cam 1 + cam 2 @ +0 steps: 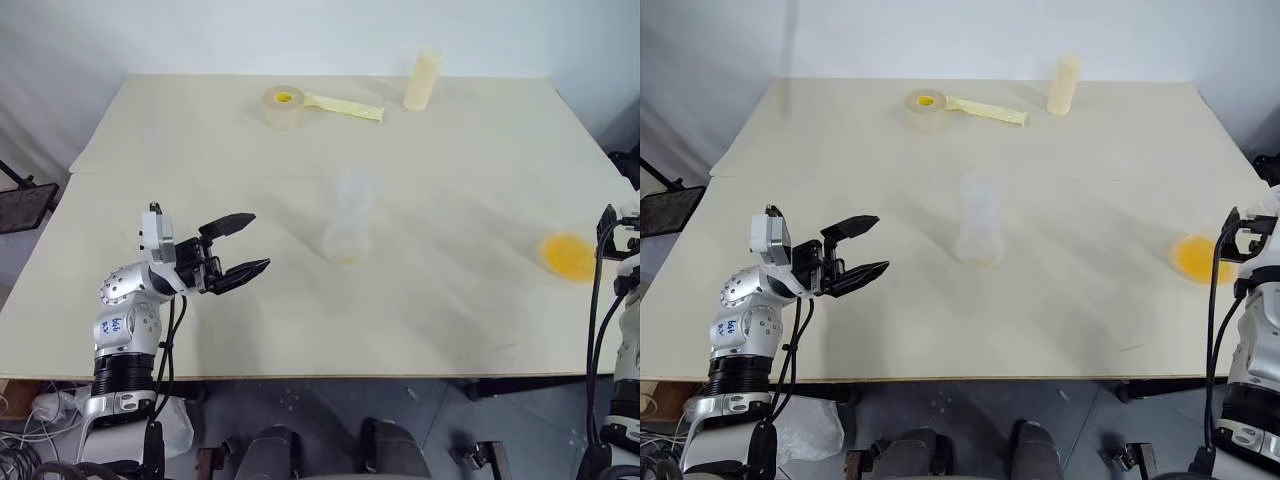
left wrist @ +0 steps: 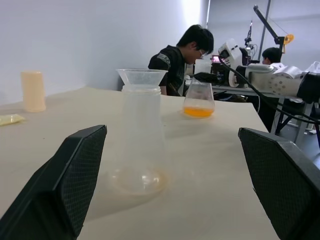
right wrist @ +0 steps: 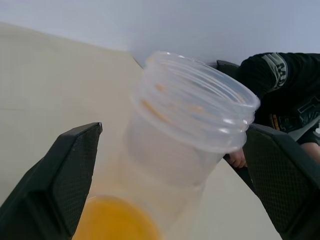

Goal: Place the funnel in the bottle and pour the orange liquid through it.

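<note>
On the left we see our left pincer [image 1: 238, 247] spread wide and empty above the desk [image 1: 200, 180], aimed toward the bottle [image 1: 348, 230]. That clear flask-shaped bottle stands upright near the middle of the desk, and the funnel [image 2: 142, 77] already sits in its neck. Behind it, at the far edge, lie a tape roll [image 1: 284, 106] and a cream cylinder [image 1: 422, 80]. At the right edge the orange liquid [image 1: 567, 255] rests in a clear cup [image 3: 187, 145]. Our right pincer [image 3: 175, 185] stands released, its fingers [image 3: 60, 185] either side of that cup without touching it.
</note>
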